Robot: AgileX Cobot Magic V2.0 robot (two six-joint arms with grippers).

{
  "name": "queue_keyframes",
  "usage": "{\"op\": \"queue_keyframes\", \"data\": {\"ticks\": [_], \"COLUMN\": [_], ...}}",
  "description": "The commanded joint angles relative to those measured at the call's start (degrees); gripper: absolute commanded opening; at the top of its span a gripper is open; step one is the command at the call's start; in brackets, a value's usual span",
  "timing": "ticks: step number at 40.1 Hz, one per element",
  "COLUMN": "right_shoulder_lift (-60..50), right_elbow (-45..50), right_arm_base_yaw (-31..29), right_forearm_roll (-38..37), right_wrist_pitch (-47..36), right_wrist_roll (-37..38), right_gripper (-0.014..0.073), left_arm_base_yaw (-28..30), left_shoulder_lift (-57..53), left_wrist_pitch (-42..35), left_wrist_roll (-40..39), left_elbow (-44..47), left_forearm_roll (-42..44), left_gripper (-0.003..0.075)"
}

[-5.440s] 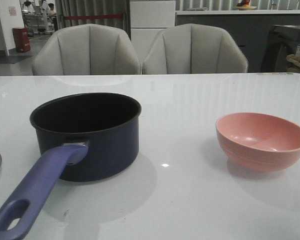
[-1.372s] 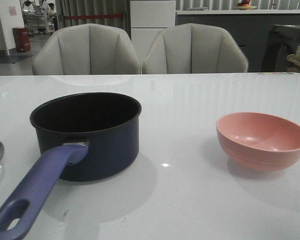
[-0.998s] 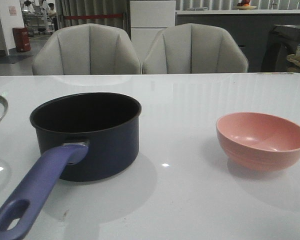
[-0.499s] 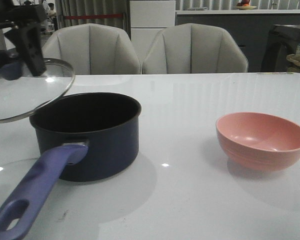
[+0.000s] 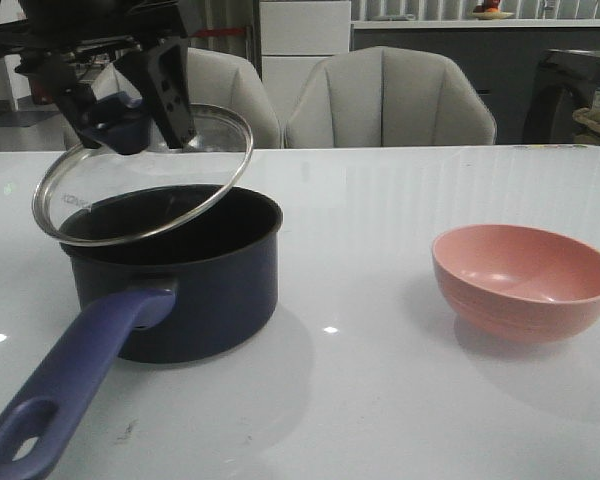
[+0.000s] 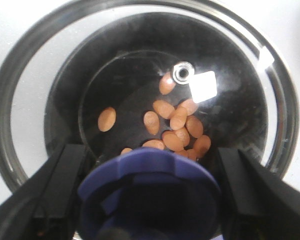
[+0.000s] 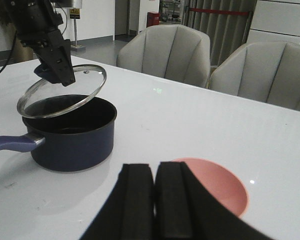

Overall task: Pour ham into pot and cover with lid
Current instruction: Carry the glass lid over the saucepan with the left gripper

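Observation:
My left gripper (image 5: pixel 125 95) is shut on the blue-purple knob (image 5: pixel 120 118) of the glass lid (image 5: pixel 150 185). It holds the lid tilted just above the dark navy pot (image 5: pixel 195 290), whose long handle (image 5: pixel 70 385) points to the near left. In the left wrist view the knob (image 6: pixel 150 195) sits between the black fingers (image 6: pixel 55 185), and several orange ham pieces (image 6: pixel 175 125) lie in the pot under the glass. My right gripper (image 7: pixel 154 200) is shut and empty, on the near side of the pink bowl (image 7: pixel 220 187). It is out of the front view.
The empty pink bowl (image 5: pixel 525 280) stands at the right of the white table (image 5: pixel 380 400). Two grey chairs (image 5: pixel 390 100) stand behind the table's far edge.
The lid rose from the table at the far left and my left gripper has carried it to the right, over the pot's opening. The pot and bowl have not moved.

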Motion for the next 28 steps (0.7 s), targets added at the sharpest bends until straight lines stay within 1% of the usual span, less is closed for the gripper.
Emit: {"op": "queue_keyframes", "data": {"ticks": [1, 18, 28], "right_shoulder_lift": [0.58, 0.58, 0.58], "right_elbow": [-1.48, -1.48, -1.48], "right_arm_base_yaw": [0.09, 0.09, 0.09], "right_forearm_roll": [0.98, 0.98, 0.98], "right_wrist_pitch": [-3.49, -3.49, -3.49], "right_wrist_roll": [-0.34, -0.34, -0.34], "right_gripper": [0.0157, 0.0157, 0.0157], "left_arm_base_yaw": [-0.96, -1.28, -1.28], "left_shoulder_lift": [-2.11, 0.87, 3.58], "left_wrist_pitch": [-2.35, -4.07, -1.85], "left_wrist_roll": [-0.01, 1.42, 1.42], "left_elbow": [-2.17, -2.91, -2.91], "left_forearm_roll": [-1.00, -3.09, -3.22], "left_gripper": [0.0113, 0.0114, 0.0116]}}
